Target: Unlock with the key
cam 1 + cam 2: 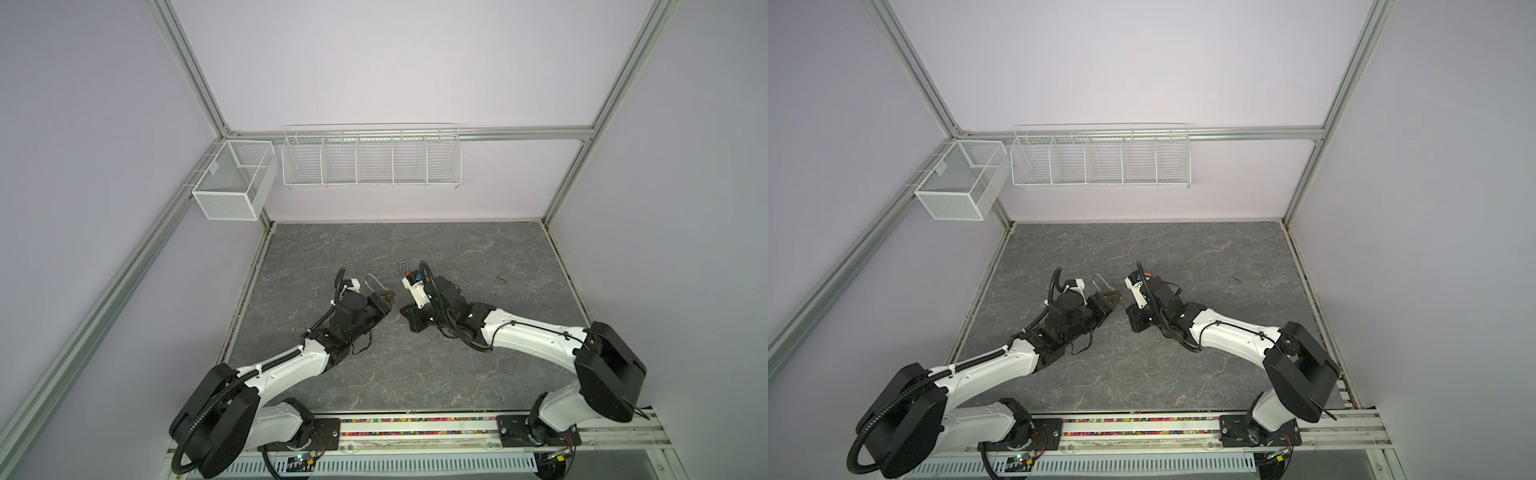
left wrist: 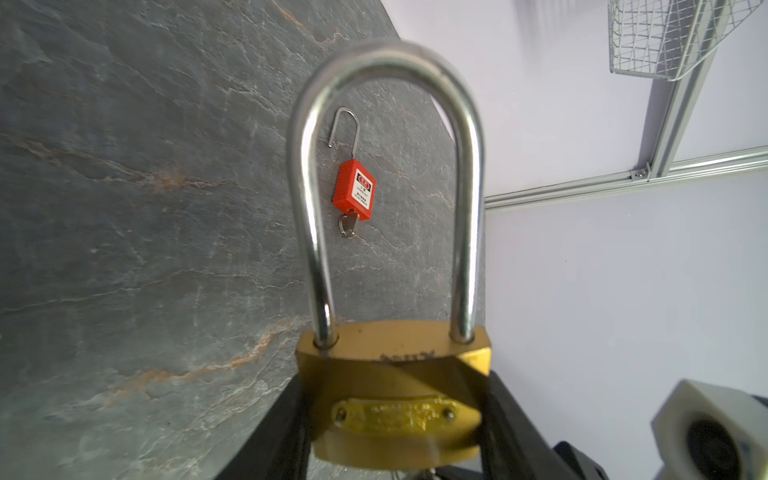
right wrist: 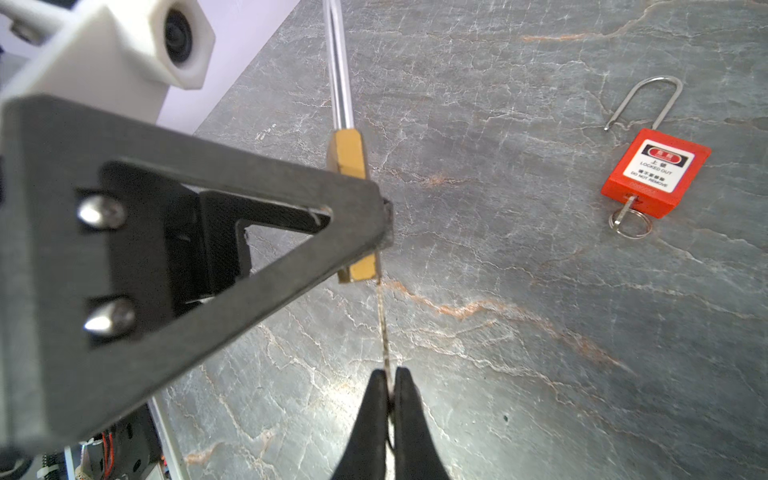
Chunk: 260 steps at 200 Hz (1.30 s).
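Above veined grey stone tabletop (image 1: 415,249), left end effector (image 1: 385,302) clamps padlock (image 2: 395,395); right end effector (image 3: 390,395) pinches key (image 3: 383,328).

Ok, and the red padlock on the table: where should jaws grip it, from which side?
Probably the body of the red padlock, across its long side faces, from above. It lies flat, label up; shackle at one end, key at the other, so only the sides seem free.

Brass padlock (image 2: 395,399), steel shackle (image 2: 386,62) seated in both holes; thin key (image 3: 384,332) edge-on, tip meeting its underside
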{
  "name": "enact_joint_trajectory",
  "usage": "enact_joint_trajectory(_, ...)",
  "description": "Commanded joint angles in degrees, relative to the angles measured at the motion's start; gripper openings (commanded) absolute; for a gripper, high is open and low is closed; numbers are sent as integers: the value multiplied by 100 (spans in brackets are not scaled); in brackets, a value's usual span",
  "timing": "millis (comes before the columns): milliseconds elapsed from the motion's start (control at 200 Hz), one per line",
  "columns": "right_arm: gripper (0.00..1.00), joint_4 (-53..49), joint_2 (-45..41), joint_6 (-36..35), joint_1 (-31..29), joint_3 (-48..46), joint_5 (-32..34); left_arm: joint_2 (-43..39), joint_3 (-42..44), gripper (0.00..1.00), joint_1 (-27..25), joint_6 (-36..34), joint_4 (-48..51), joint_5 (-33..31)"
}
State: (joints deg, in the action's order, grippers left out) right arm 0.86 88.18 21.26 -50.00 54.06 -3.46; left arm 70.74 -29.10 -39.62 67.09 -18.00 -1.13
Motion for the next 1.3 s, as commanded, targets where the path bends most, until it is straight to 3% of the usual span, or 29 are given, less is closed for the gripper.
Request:
enact_joint_trajectory(0, 7, 19, -137, 37, -11, 127, -44, -175, -30, 0, -37, -135, -292, -147)
enact_joint_trajectory(670, 7, 274, 164, 223, -19, 192, -425, -57, -55, 0, -81, 49, -579, -177)
enact_joint_trajectory(1295, 7, 195, 257, 212, 34, 313, -339, -20, -83, 0, -81, 61, -593, -107)
